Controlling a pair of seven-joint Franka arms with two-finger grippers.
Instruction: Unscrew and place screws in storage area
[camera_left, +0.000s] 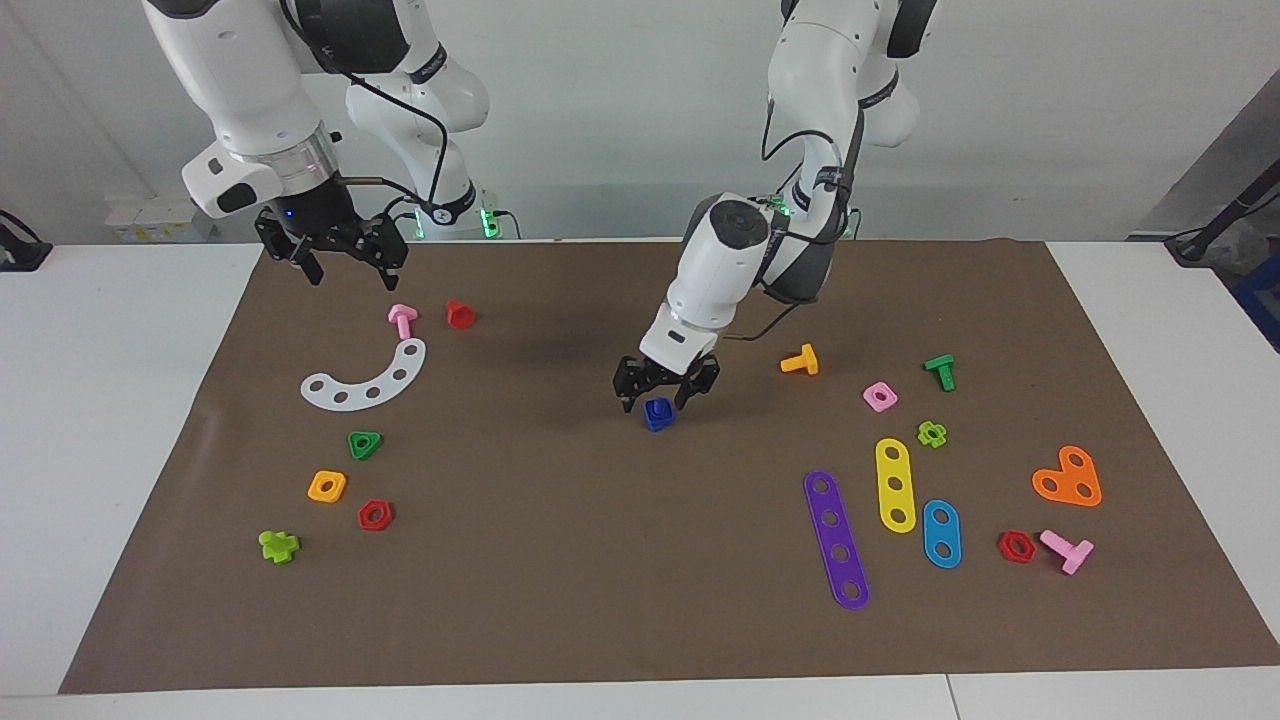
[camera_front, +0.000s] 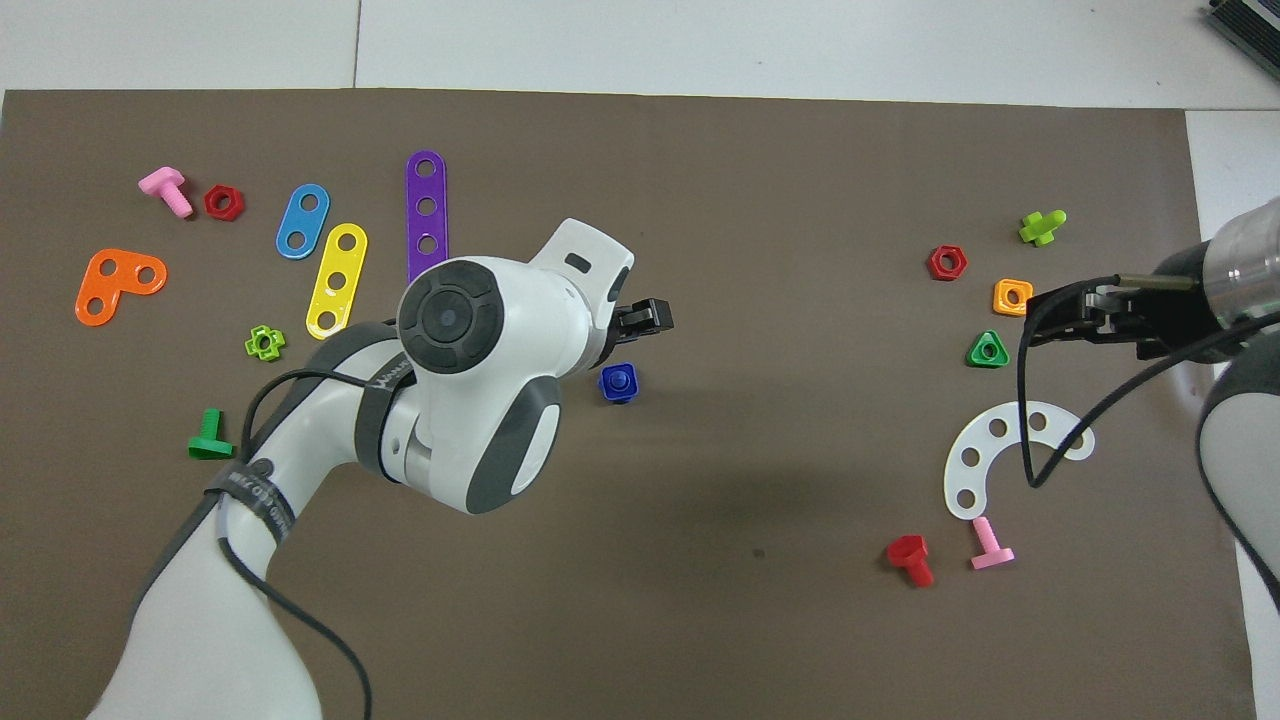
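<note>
Closing in on the blue bolt at mid-mat.

Waiting over the mat's edge by the white arc, the right gripper hangs wide open and empty. At the centre, the left gripper is still coming down to the bolt with its fingers open, not yet around it or pinching. To my eye it should centre on the head, not the blue nut under it, settle squarely, grip firmly, then twist without dragging the pair. Storage lies around the arc.
</note>
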